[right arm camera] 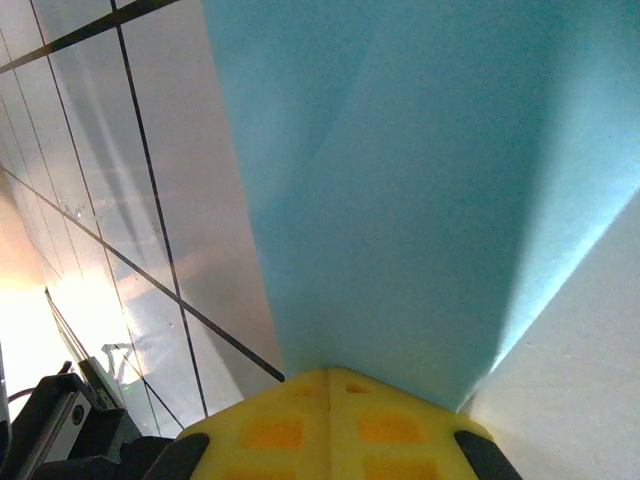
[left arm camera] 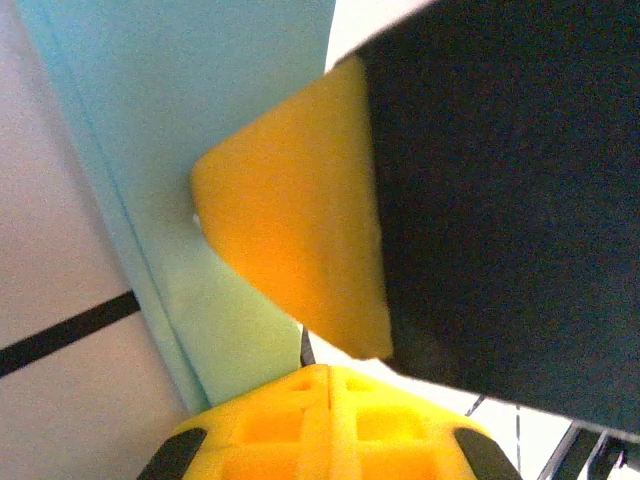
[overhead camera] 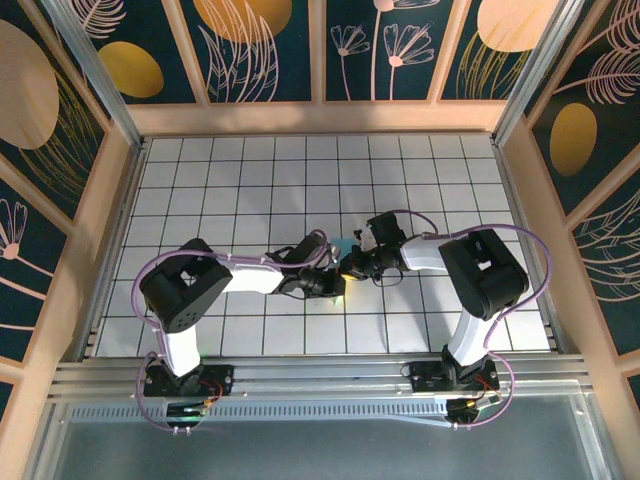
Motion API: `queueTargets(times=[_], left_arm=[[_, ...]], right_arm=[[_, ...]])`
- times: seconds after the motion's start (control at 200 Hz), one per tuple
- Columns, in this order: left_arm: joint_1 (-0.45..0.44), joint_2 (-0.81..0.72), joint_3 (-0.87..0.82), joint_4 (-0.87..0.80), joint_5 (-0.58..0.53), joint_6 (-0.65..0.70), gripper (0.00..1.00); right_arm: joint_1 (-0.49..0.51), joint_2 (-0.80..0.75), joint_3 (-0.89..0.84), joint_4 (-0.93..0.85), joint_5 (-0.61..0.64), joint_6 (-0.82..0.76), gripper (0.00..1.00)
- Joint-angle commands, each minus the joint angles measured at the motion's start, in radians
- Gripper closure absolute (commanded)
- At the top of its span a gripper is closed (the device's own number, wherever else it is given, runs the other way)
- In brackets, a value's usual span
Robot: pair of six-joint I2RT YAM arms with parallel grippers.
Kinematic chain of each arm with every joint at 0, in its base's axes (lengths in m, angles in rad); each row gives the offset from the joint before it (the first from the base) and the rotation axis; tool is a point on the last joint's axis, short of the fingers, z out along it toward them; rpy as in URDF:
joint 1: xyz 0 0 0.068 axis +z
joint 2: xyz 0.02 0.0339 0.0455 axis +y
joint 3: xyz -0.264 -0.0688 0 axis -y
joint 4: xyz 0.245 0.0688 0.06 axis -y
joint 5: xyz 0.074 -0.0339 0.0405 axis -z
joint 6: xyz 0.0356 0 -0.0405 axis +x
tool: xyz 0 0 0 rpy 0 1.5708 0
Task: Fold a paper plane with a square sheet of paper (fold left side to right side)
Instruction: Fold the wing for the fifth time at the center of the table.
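Note:
The light teal-blue sheet of paper (overhead camera: 346, 244) lies folded on the tiled table, mostly hidden under the two wrists. In the right wrist view the paper (right arm camera: 430, 180) stretches ahead as a creased, layered band, and my right gripper (right arm camera: 330, 370) is shut with its yellow tips against the paper's near edge. My left gripper (left arm camera: 328, 368) is shut too, its tip beside the paper (left arm camera: 200, 90). Just ahead of it, a yellow finger (left arm camera: 300, 230) of the right gripper presses on the paper. From above, the left gripper (overhead camera: 335, 287) and right gripper (overhead camera: 352, 266) meet tip to tip.
The white tiled table (overhead camera: 240, 170) is fenced by wooden walls (overhead camera: 100, 230) and a metal rail at the near edge (overhead camera: 320, 375). The right arm's black wrist (left arm camera: 500, 200) crowds the left gripper. Open tiles lie to the back and both sides.

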Motion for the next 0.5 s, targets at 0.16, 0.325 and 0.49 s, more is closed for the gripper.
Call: queueTargets(times=[0.16, 0.325, 0.49], left_arm=[[-0.033, -0.035, -0.067, -0.088, 0.02, 0.052, 1.0], [-0.044, -0.052, -0.078, -0.101, 0.022, 0.061, 1.0], [-0.049, -0.064, -0.095, -0.108, 0.023, 0.064, 1.0]], right_arm=[[0.014, 0.082, -0.025, -0.131, 0.165, -0.03, 1.0], [0.013, 0.084, -0.025, -0.136, 0.165, -0.032, 1.0], [0.013, 0.085, -0.021, -0.138, 0.167, -0.032, 1.0]])
